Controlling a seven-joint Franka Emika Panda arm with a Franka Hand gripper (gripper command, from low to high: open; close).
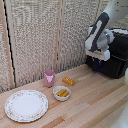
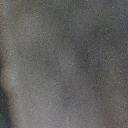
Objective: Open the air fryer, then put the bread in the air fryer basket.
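Note:
The black air fryer stands on the table at the exterior view's right. My gripper hangs right against its front face, on the side facing the cup. The white end piece covers that spot, so the air fryer handle is hidden and I cannot make out how the fingers stand. The air fryer basket looks flush with the body. The bread, a small golden-orange piece, lies loose on the wood, well away from the gripper. The wrist view is only a grey blur.
A pink cup stands near the curtain beside the bread. In front of it sits a small white bowl with yellow pieces, and a large patterned plate lies toward the exterior view's left. A woven curtain backs the table.

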